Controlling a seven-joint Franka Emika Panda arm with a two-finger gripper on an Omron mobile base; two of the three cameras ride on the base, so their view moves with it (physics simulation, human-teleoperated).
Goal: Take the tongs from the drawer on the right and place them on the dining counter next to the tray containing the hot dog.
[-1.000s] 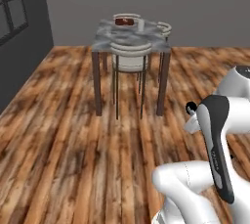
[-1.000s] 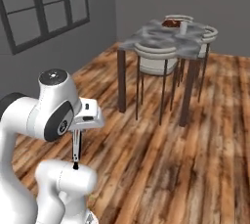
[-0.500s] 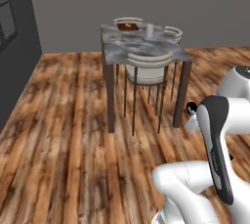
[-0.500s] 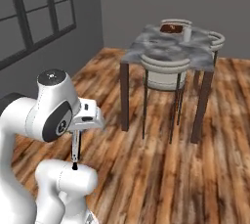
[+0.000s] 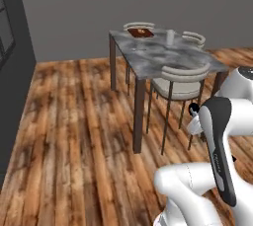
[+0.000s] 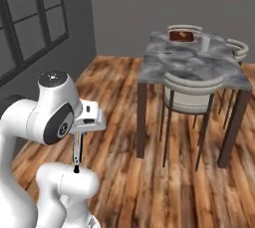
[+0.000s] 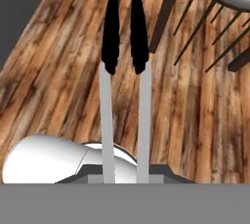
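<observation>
Since the earlier frames the whole scene was shifted by the driving base, and the bench [image 5: 163,55] was brought nearer and seen from its corner. The tongs [image 7: 124,71] were pinched by the hand [image 6: 77,137], hung straight down beside the arm over the wooden floor [image 5: 74,121], with their dark tips pointed at the boards in the hand view. The tray [image 6: 182,35] was seen at the far end of the bench, the hot dog [image 6: 181,35] lying in it. Pale stools [image 6: 191,92] were stood round the bench, one tucked under its near side
</observation>
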